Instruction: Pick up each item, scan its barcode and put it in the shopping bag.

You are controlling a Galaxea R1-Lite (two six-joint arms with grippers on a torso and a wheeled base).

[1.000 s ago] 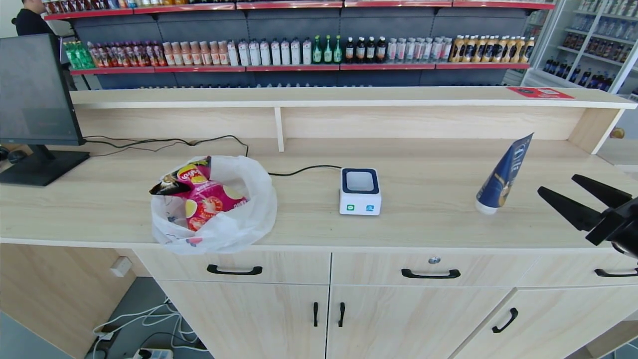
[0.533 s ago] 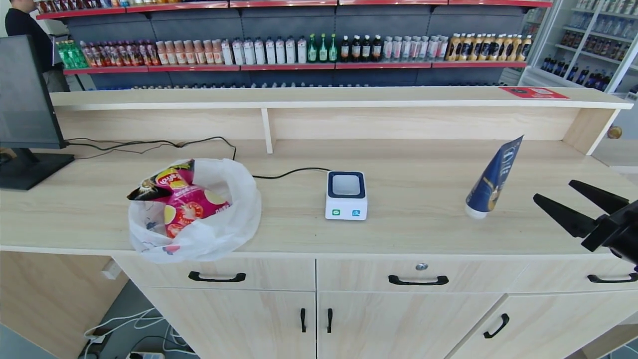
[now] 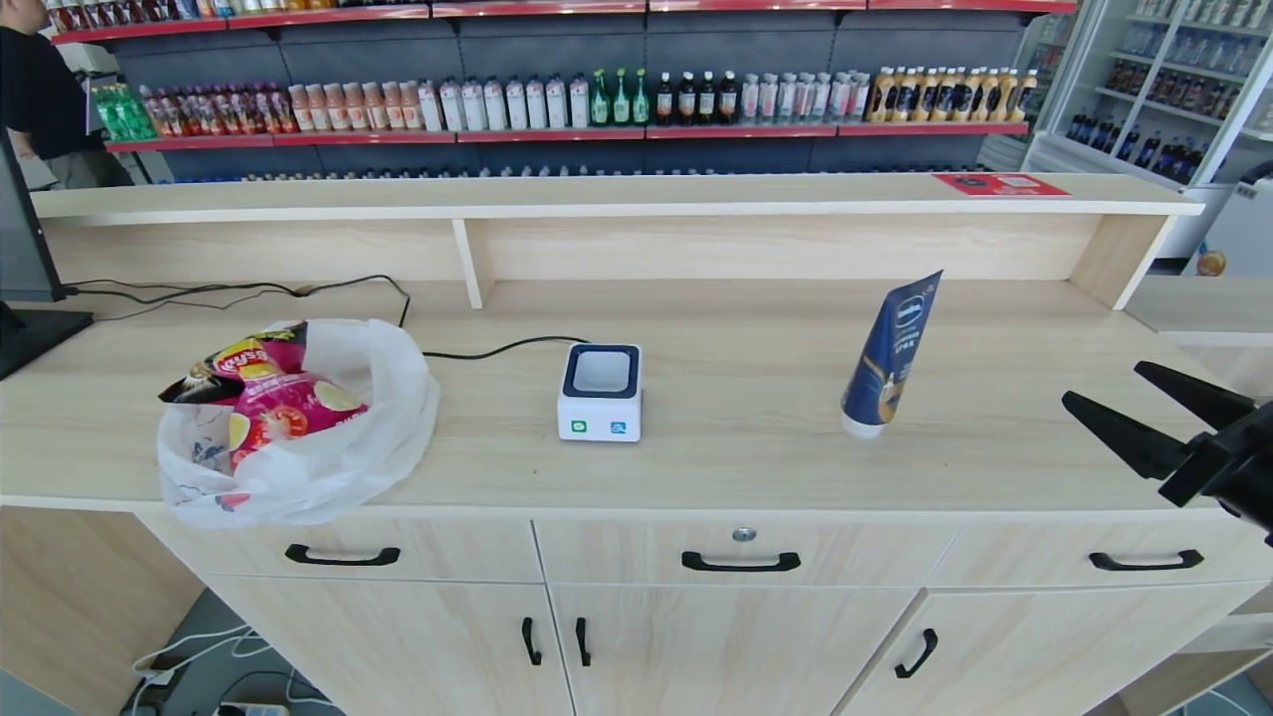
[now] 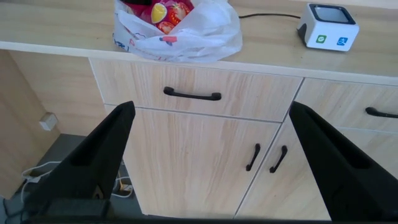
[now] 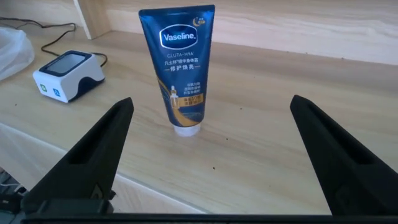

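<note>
Counter [image 3: 736,467] | bag [image 3: 388,438] seemingly overhangs front edge | tube [image 3: 888,356] standing | right pincer [image 3: 1106,383] spread

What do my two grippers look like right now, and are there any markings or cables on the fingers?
They look alike. The left gripper and the right gripper each have two long, matte black fingers that taper like wedges to narrow tips. The finger surfaces look plain, with no markings or cables visible on them.

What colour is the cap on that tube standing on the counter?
White cap, on a dark blue tube; clearest in the right wrist view.
</note>
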